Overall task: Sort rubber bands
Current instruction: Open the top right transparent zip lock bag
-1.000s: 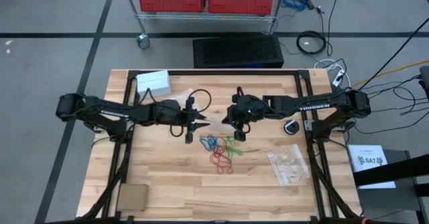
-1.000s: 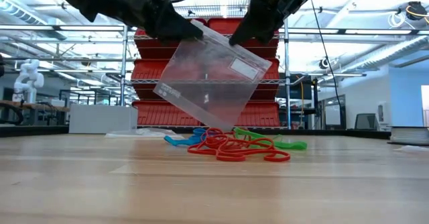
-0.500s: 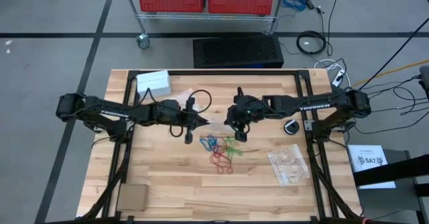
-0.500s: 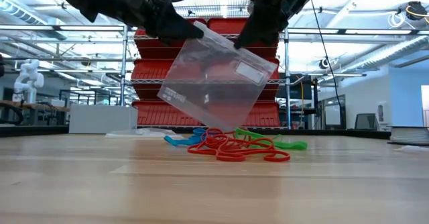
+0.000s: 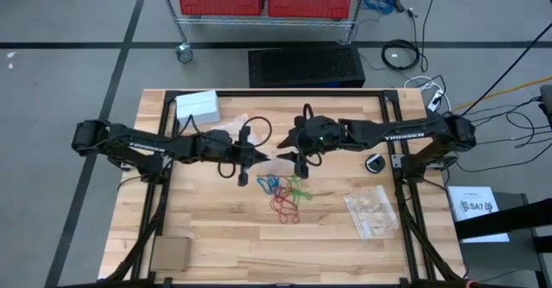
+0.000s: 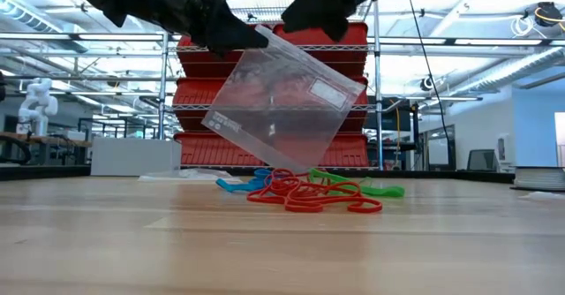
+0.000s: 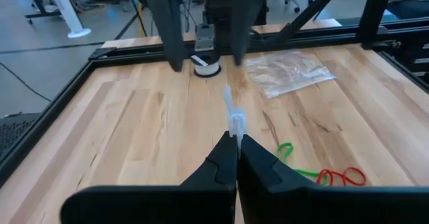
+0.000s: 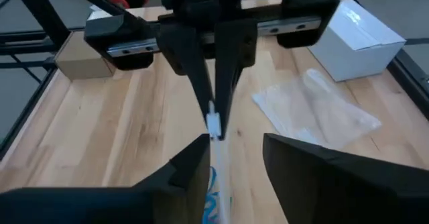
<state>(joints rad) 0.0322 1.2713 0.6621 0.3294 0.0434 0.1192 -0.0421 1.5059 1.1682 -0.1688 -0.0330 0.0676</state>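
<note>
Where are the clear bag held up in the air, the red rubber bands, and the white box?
clear bag [image 6: 281, 101], low view, middle of its face
red rubber bands [image 6: 305, 196], low view, tangled loops
white box [image 5: 197, 107], high view, its top

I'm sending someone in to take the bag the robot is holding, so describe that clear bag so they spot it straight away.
Look at the middle of the wooden table, just above the pile of rubber bands. The clear bag hangs there in the air, pinched at its top corner by the shut left gripper, with the right gripper open beside it. Unlike the other clear bags lying flat on the table, this one is lifted and tilted.
</note>
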